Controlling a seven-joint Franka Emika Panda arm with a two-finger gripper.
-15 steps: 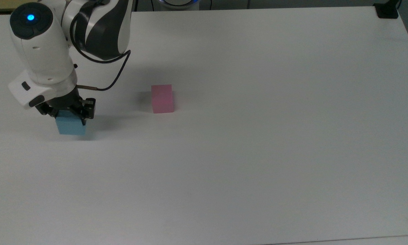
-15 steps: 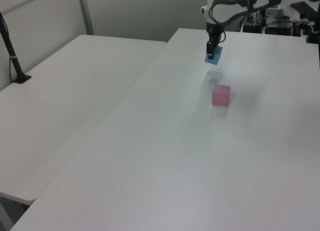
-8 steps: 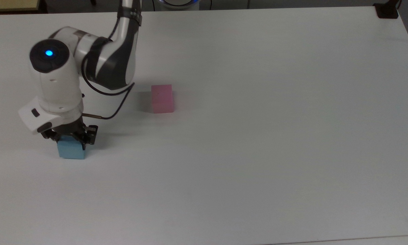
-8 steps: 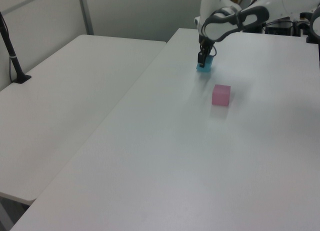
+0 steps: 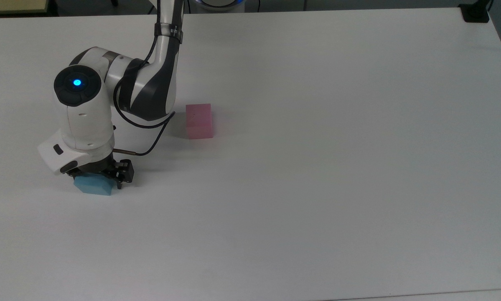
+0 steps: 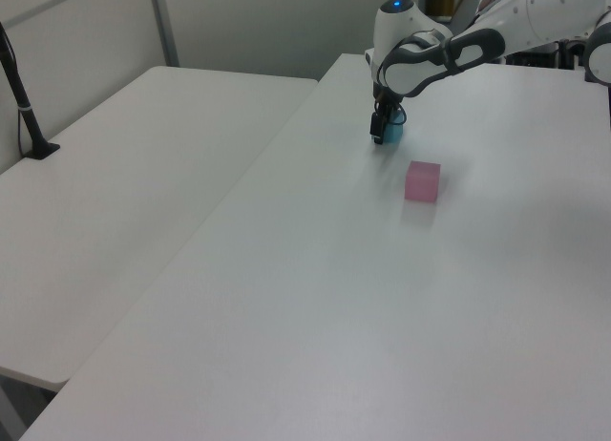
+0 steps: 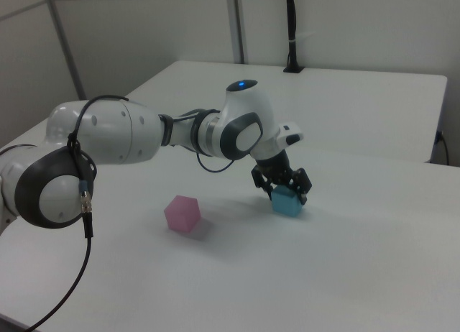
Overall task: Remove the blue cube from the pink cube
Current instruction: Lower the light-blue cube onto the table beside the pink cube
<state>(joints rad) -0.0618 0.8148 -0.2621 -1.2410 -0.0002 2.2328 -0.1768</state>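
Note:
The blue cube (image 5: 92, 187) is down on the white table (image 5: 317, 167) at the top view's left, with my gripper (image 5: 97, 177) lowered over it and open around it. My fingers straddle the cube's top in the right view, where the blue cube (image 7: 287, 204) touches the tabletop under the gripper (image 7: 284, 190). The pink cube (image 5: 199, 121) stands alone on the table, well apart from the blue one, up and to the right in the top view. The left view has the pink cube (image 6: 422, 180) nearer the camera than the blue cube (image 6: 394, 134) and gripper (image 6: 385, 134).
A black camera-post base (image 5: 476, 12) sits at the table's far right corner in the top view. A second white table (image 6: 115, 174) adjoins on the left view's left, carrying a black pole (image 6: 24, 107). My arm's cable (image 5: 150, 138) loops beside the wrist.
My gripper has carried the blue cube down and toward the top view's lower edge, from hanging above the table to resting on it. The pink cube has not moved.

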